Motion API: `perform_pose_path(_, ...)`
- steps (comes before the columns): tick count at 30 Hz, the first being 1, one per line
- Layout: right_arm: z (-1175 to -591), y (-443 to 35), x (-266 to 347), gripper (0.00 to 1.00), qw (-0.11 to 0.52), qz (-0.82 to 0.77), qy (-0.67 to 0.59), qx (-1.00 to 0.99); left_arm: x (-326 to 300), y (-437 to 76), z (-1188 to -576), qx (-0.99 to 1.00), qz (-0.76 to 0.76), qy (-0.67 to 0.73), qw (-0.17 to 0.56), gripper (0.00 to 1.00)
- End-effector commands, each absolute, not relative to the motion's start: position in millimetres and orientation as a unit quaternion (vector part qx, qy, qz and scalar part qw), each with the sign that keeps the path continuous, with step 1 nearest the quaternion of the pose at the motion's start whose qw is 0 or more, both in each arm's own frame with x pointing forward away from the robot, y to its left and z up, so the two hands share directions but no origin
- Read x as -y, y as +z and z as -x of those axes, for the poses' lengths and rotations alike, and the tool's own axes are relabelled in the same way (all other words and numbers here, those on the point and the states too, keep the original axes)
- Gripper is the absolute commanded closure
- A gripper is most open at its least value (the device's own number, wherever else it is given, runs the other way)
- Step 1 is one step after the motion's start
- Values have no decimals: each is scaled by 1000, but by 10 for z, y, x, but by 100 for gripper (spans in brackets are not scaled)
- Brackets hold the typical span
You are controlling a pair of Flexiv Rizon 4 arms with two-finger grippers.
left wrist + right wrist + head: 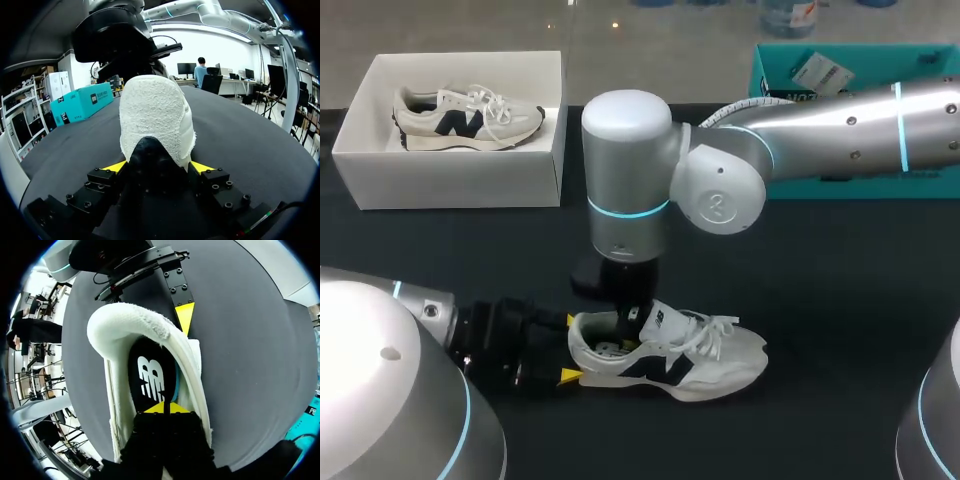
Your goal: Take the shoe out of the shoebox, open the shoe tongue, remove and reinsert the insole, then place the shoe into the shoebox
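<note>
white shoe (670, 355): left gripper (567, 348) clamps its heel, likely to steady it, while right gripper (165, 407), tips pressed together inside it, touches the insole (150, 375).

inside the shoe (125, 320), the insole (150, 377) is hidden past midfoot (under the right end effector (165, 408)).

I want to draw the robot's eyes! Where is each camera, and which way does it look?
Head view: above and behind, looking down on the table; both arms show, left gripper clamped on the heel of the shoe, right gripper in its opening.
Left wrist view: on the left wrist, facing the heel along its own fingers.
Right wrist view: on the right wrist, looking down at the insole; own tips show.
Shared: both wrist views show the shoe and the left gripper's yellow tip.
</note>
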State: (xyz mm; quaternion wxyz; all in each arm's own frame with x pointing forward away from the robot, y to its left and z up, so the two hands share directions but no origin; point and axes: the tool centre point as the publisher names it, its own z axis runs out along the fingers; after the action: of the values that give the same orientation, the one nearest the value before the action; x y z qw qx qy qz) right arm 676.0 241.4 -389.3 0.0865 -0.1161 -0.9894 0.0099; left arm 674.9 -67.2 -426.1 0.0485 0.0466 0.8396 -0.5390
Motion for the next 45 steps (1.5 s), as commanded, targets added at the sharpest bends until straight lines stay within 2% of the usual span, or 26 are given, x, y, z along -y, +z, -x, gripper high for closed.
perform_pose_path(1,-6755,-3779,-2432,100,80,116,13,990,685,-4288,-6763,-840,-47,-538,48,100)
perform_pose_path(28,-6845,-3163,-2169,100,17,155,10,988,685,-4288,-6763,-840,-47,-538,48,100)
perform_pose_path(45,-7191,-3271,-2502,100,10,133,-41,990,685,-4288,-6763,-840,-47,-538,48,100)
